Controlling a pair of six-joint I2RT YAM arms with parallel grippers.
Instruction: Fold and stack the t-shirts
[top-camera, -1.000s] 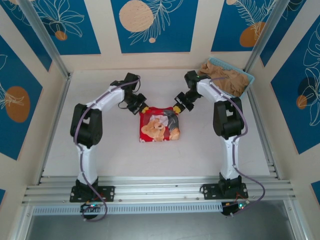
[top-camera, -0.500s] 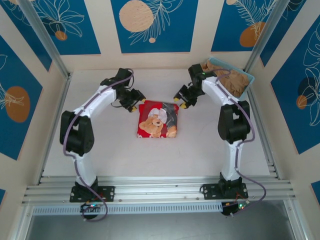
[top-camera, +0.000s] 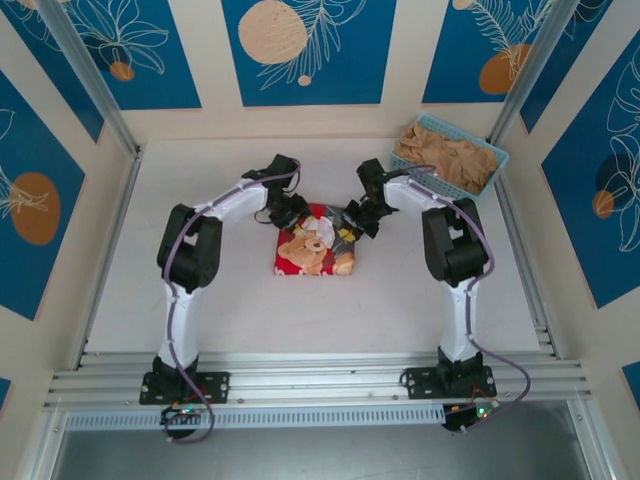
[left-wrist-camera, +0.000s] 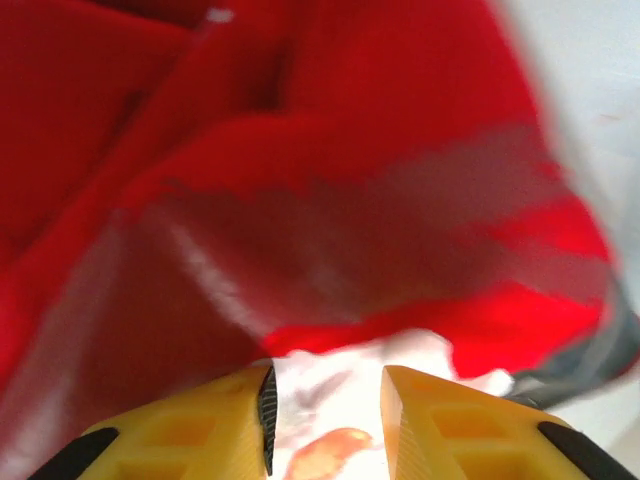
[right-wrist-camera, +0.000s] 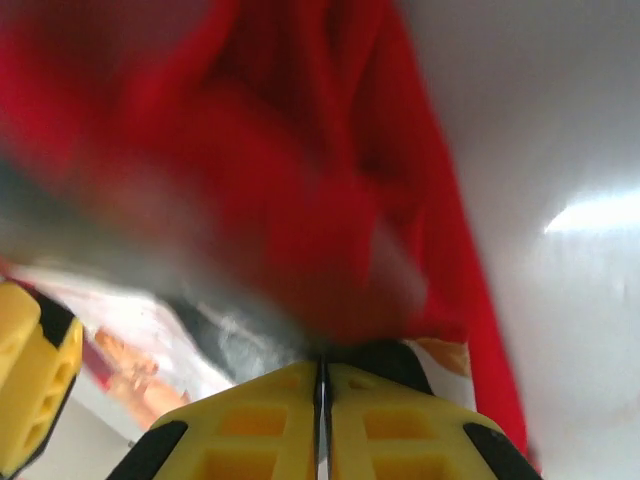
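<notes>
The right gripper has its jaws pressed together, seemingly on the edge of the red t-shirt at its tips. The left gripper, jaws narrowly parted, has the cloth just ahead. Both corners should travel level and in step, so the fold lands square.

red shirt: 1 | tan shirts: one heap in the basket, number cannot be told | blue basket: 1 | arms: 2 | claws: 2, left claw and right claw | surface: 1
</notes>
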